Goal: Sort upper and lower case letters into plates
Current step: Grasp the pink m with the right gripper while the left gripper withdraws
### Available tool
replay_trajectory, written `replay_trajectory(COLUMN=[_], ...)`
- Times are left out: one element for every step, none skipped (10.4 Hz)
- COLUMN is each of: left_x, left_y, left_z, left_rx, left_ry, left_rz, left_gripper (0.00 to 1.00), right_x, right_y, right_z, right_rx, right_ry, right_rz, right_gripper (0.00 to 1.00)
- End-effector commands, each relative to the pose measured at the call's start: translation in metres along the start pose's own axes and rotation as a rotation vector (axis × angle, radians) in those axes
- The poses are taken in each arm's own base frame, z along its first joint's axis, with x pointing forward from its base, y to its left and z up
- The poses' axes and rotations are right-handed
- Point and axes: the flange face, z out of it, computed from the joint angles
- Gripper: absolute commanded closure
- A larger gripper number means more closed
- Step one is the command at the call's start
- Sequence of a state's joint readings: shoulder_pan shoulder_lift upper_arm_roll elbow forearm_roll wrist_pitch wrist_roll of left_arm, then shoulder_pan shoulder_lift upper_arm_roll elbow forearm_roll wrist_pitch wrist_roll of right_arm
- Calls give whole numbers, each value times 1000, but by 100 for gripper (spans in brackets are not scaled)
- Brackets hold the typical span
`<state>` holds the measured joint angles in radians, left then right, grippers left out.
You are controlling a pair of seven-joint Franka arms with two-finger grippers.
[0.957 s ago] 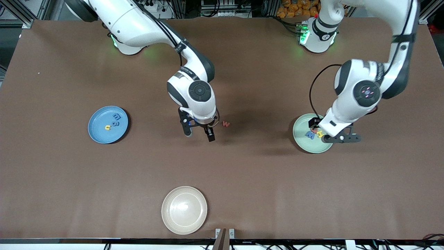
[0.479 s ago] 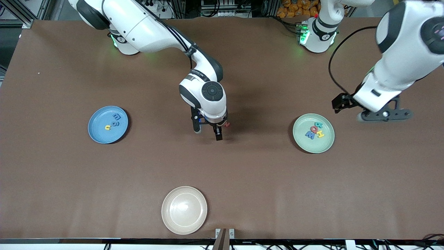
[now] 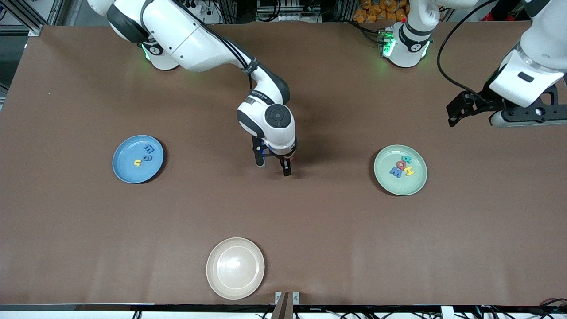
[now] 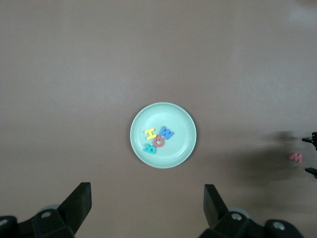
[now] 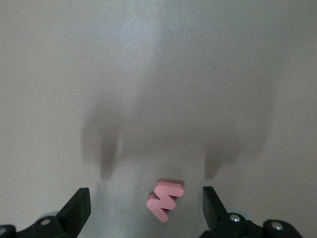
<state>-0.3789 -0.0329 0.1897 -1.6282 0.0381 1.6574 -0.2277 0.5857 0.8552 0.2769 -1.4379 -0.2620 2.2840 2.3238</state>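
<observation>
A red letter (image 5: 166, 200) lies flat on the brown table. My right gripper (image 5: 146, 213) hangs open over it, one finger on each side and clear of it. In the front view the right gripper (image 3: 273, 168) hides that letter. The sky blue plate (image 3: 126, 170) holds two blue letters (image 3: 148, 150) and a yellow one (image 3: 138, 162). The mint green plate (image 4: 185, 148) carries several letters (image 4: 158, 139) in yellow, blue, red and teal. My left gripper (image 4: 146, 213) is open and empty, high over the table at the left arm's end (image 3: 527, 116).
A cream-beige plate (image 3: 235, 267) sits empty near the table edge closest to the front camera. The left wrist view also catches the red letter (image 4: 295, 157) and the right gripper's fingertips (image 4: 309, 140) at its border.
The left arm lifted off the mint plate and swung toward its own end of the table. The right gripper slid toward the left arm's end until it straddled the red letter.
</observation>
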Motion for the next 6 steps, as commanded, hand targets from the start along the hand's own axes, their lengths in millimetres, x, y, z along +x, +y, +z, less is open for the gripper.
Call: replay_trajectory(left_x=[-4,-3,-1,2,2,3], left_y=[-5,-11,-17,-34,-33,-33], left_z=[-1,-2,-2,-2,-4,-10], left_rx=[17,17,16,9,14,17], left_ry=[-21,-20,-20,-21,-17,-2], left_rz=[11,-1,-12,-47,-44,-46], left_gripper=[0,0,0,0,0,0], right_x=[-17,-20,-20,-21,-21,-21], right_y=[6,10,10,11,11,12], right_z=[4,8,8,9,10,13], right_rx=[2,-5,-5,-7,-8,-12], right_ry=[-14,-14,-14,-14,-13,-13], right_rz=[12,9,9,8,6,6], right_gripper=[0,0,0,0,0,1])
